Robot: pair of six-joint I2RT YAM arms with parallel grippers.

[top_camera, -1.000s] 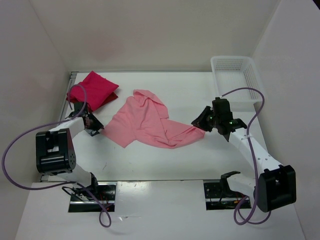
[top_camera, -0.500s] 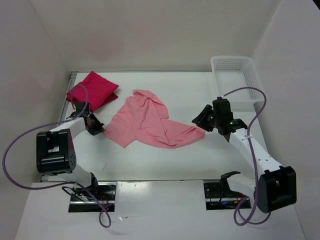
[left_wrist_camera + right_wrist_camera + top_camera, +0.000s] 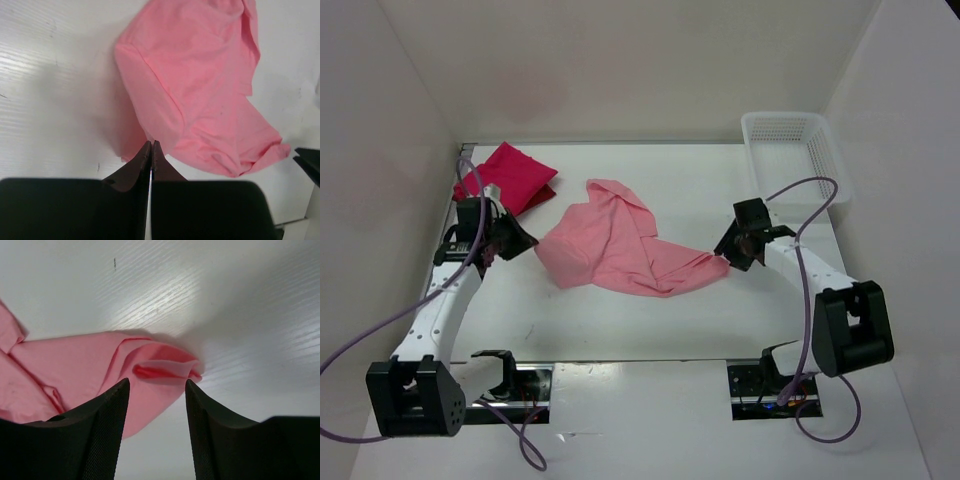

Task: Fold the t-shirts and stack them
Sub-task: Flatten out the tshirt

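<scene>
Salmon pink t-shirt lies crumpled mid-bench, not spread flat. Several folds run across it, and a narrow tail of cloth trails toward the right arm. White bench is bare around it.

Left gripper is raised at the shirt's left edge. Left wrist view: jaws closed, the two tips of the gripper pressed together with no gap. They point straight at the near corner of the pink shirt. That corner stands well off the bench, with shadow under it, and the tips meet right at its hem. Cannot tell whether any cloth is caught between them.

Right gripper is at the far right tip of the shirt's tail. Right wrist view: jaws open, with a clear gap between the tips of the gripper. The rolled end of the shirt lies on the bench in line with that gap, just past the tips. A small folded lip of cloth sits between the two fingers. The cloth lies loose there, neither finger pressing on it. The rest of the shirt runs off to the left of that view.

Back left corner of the bench: crimson t-shirt, folded, lying on a dark red t-shirt whose edge shows along its right side. Both lie well apart from the pink one.

Back right corner: white perforated basket, behind the right arm.
</scene>
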